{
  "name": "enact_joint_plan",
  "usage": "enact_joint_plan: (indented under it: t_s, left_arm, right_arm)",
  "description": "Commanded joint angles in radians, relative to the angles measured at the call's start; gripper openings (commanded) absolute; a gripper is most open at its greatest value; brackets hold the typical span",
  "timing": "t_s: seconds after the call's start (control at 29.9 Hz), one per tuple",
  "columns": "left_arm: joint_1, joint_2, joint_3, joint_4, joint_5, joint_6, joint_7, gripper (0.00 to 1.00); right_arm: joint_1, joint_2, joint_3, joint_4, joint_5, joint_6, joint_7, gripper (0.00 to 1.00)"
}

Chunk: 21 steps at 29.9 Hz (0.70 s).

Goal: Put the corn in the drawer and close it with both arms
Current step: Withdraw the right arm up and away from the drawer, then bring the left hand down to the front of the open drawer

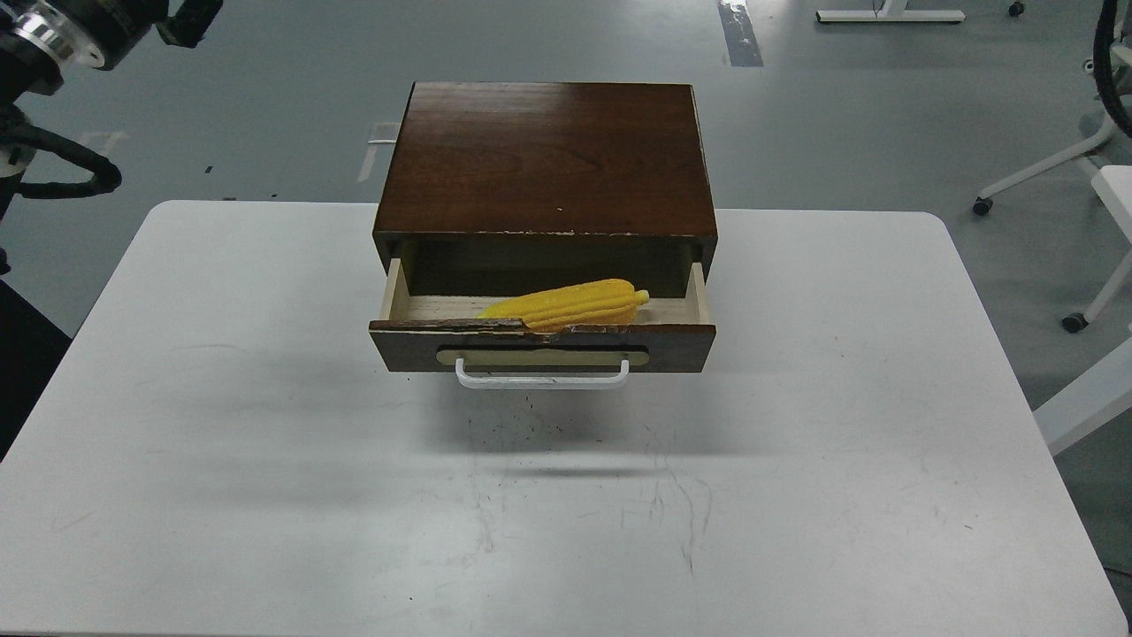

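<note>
Corn step looks done: the bright yellow ribbed plastic corn cob [570, 304] lies inside the open shallow drawer [541, 341] of the dark brown wooden cabinet [548, 159], at 12 o'clock on the white worktop [265, 460], tip toward 3 o'clock. The closing step is now in hand. My left arm [53, 35] sits at 10 o'clock, well clear; its end effector is cropped, so I cannot tell its opening. The right one is out of view. Next I need both brought to the drawer front beside the white bar handle [542, 379], pushing evenly toward 12 o'clock.
</note>
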<state>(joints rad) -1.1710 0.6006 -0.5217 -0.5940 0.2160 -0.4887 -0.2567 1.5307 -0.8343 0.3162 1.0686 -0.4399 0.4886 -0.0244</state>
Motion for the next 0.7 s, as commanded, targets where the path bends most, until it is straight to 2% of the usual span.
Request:
enact_joint_plan:
  t_s: [0.0, 0.03, 0.1, 0.13, 0.23, 0.37, 0.5, 0.67]
  left_arm:
    - [-0.009, -0.025, 0.0, -0.075, 0.097, 0.0, -0.009, 0.36]
    - [-0.01, -0.024, 0.0, -0.123, 0.144, 0.0, -0.01, 0.28]
    - [-0.01, -0.021, -0.001, -0.177, 0.199, 0.0, -0.015, 0.19]
    - [-0.01, -0.019, -0.001, -0.234, 0.265, 0.0, -0.027, 0.11]
    - [-0.01, -0.019, -0.008, -0.373, 0.484, 0.0, -0.059, 0.0]
    - [-0.007, -0.024, -0.006, -0.513, 0.673, 0.0, -0.092, 0.0]
    - [-0.001, -0.027, 0.0, -0.693, 0.87, 0.0, -0.092, 0.0]
    - [0.023, -0.033, 0.021, -0.823, 1.023, 0.0, -0.093, 0.0]
  right_arm:
    - [-0.053, -0.008, 0.003, -0.149, 0.193, 0.0, 0.003, 1.0]
    - [-0.072, -0.008, 0.003, -0.195, 0.263, 0.0, 0.003, 1.0]
    - [-0.093, -0.008, 0.003, -0.235, 0.34, 0.0, 0.003, 1.0]
    - [-0.118, -0.008, 0.003, -0.268, 0.412, 0.0, 0.003, 1.0]
    - [-0.185, -0.005, 0.003, -0.35, 0.565, 0.0, 0.003, 1.0]
    - [-0.276, 0.006, 0.004, -0.417, 0.671, 0.0, 0.003, 1.0]
    - [-0.406, 0.026, 0.024, -0.498, 0.751, 0.0, 0.008, 1.0]
    - [-0.537, 0.112, 0.086, -0.607, 0.88, 0.0, 0.008, 1.0]
